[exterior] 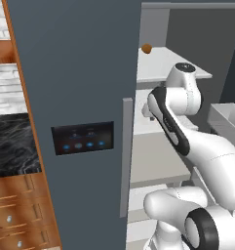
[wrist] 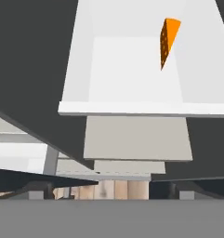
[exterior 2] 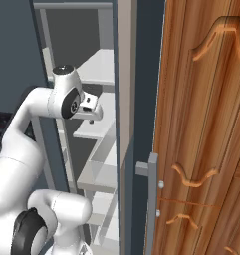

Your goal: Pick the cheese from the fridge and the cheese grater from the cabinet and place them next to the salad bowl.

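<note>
Hand view puts the cheese (wrist: 169,39) at one o'clock on a white fridge shelf (wrist: 132,79), untouched, with the gripper (exterior 2: 94,107) released and empty inside the fridge (exterior: 80,73); grater and placing remain.

The left base view looks forward from behind the arm, close to the fridge (exterior: 80,97) door. The right base view faces the same white shelves (exterior 2: 99,67) from the other side, beside a wooden cabinet (exterior 2: 206,124). The hand view looks closely along a shelf toward the cheese (wrist: 169,39).
</note>
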